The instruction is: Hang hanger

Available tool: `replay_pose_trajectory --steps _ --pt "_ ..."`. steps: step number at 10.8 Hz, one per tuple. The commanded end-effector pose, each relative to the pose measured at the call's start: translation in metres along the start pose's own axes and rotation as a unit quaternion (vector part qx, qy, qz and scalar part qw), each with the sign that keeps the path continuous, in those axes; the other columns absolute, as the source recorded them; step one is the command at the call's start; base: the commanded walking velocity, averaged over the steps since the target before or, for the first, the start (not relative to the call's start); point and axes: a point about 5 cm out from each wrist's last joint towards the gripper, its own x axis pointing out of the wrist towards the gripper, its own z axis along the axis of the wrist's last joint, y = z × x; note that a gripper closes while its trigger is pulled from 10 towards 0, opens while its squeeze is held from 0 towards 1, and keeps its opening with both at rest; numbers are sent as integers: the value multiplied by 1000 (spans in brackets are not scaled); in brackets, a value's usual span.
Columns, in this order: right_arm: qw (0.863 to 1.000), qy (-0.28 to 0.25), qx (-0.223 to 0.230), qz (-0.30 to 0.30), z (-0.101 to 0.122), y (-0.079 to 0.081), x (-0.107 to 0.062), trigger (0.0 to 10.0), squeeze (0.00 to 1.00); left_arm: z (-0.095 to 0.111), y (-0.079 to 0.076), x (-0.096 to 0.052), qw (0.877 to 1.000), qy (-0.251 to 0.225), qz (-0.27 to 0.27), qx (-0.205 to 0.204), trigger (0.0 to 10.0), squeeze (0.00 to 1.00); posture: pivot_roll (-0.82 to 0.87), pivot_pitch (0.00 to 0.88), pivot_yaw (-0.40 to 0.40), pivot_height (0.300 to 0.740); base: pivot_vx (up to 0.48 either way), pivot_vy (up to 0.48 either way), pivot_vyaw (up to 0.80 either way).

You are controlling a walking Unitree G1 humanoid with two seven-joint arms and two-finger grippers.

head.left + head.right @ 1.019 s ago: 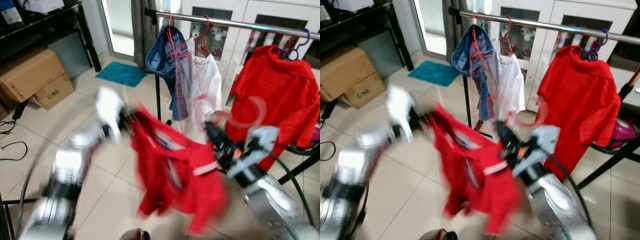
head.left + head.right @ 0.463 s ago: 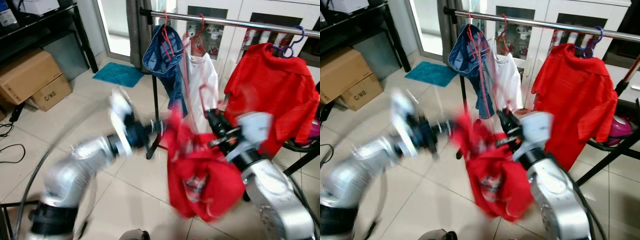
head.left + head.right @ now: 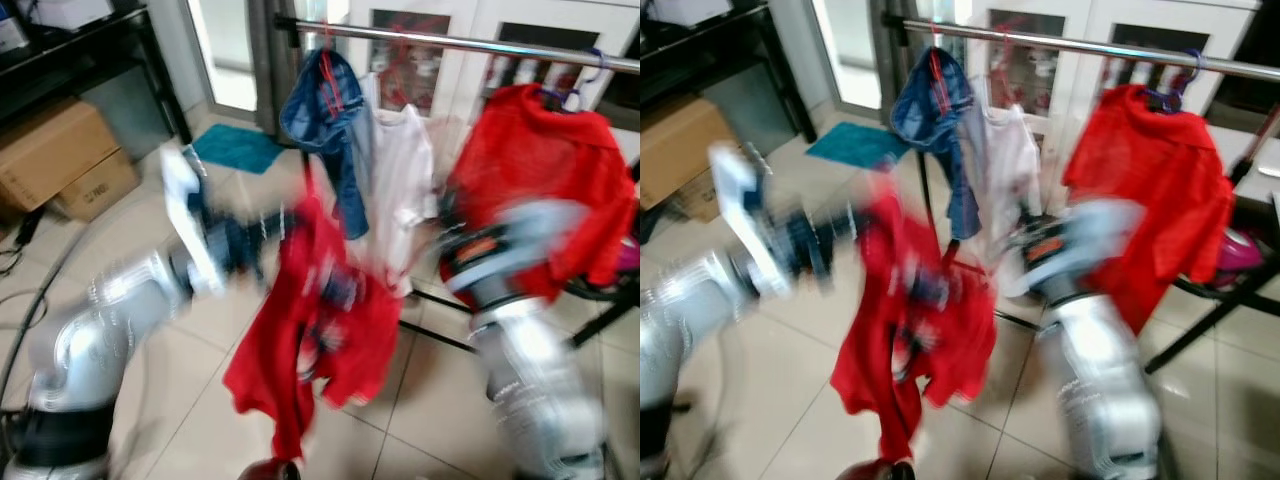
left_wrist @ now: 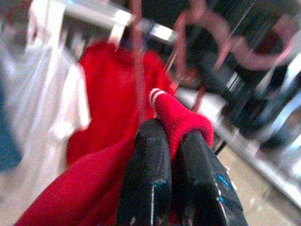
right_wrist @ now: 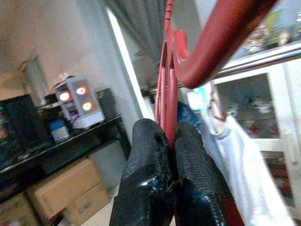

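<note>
A red shirt (image 3: 330, 340) hangs in the air between my two arms, below the steel rail (image 3: 450, 40). My left gripper (image 4: 171, 136) is shut on a red cuff (image 4: 181, 117) of the shirt; in the head view it sits left of the shirt (image 3: 258, 238). My right gripper (image 5: 168, 136) is shut on a hanger's thin red stem, its hook (image 5: 221, 33) curving above the fingers. The head views are blurred by motion.
On the rail hang a blue garment (image 3: 320, 110), a white shirt (image 3: 400, 170) and another red shirt (image 3: 540, 180) on a purple hanger. Cardboard boxes (image 3: 60, 150) and a black shelf stand at left, a teal mat (image 3: 235, 148) lies on the tiled floor.
The held red shirt has swung left and spread out lower. My left arm has pulled back to the left with the cuff. Everything is still blurred by motion.
</note>
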Motion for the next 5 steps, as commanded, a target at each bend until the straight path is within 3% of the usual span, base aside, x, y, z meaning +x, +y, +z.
replay_pose_trajectory --steps 1,2,3,4,5 --pt "1000 10 -16 -17 1 -6 -3 0 0 0 2 -2 999 28 20 39 0 0 20 20 85 740 0 0 0" --pt "996 52 -76 -12 -4 -11 -8 0 0 -5 8 -8 996 44 55 58 0 0 15 19 87 740 0 0 0" --pt "988 108 -110 -10 -14 -14 -17 0 0 -7 17 -14 987 46 121 97 3882 0 16 16 84 740 0 0 0" --pt "978 170 -124 -9 -26 -14 -28 10000 0 -12 28 -17 972 46 212 86 10000 0 19 13 78 740 0 0 0" --pt "968 212 -133 -18 -37 -14 -37 10000 0 -19 31 -18 961 59 257 83 10000 0 18 12 75 740 0 0 0"
